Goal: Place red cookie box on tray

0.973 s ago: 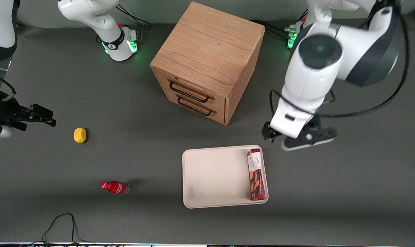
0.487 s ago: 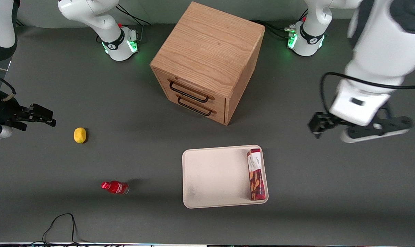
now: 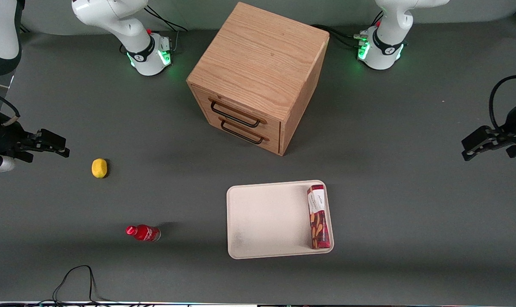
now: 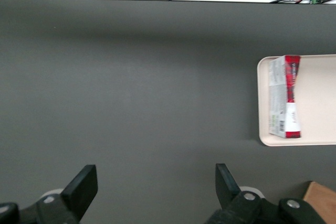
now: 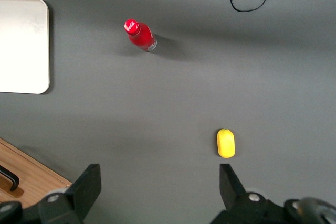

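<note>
Lying flat on cream-white rectangular tray [image 3: 266,219], long dark-red cardboard cookie box [image 3: 318,216] | left gripper [image 3: 482,143] unclenched, empty, well apart toward working arm's end | box long axis along tray's edge

The tabletop [image 3: 155,128] looks matt dark cloth; the drawer cabinet [image 3: 258,76] is wood; the tray [image 3: 266,221] seems smooth plastic.

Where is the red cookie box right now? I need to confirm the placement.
The red cookie box lies flat inside the tray, along the rim at the working arm's end. The open gripper hangs over bare table, well clear of both.
</note>
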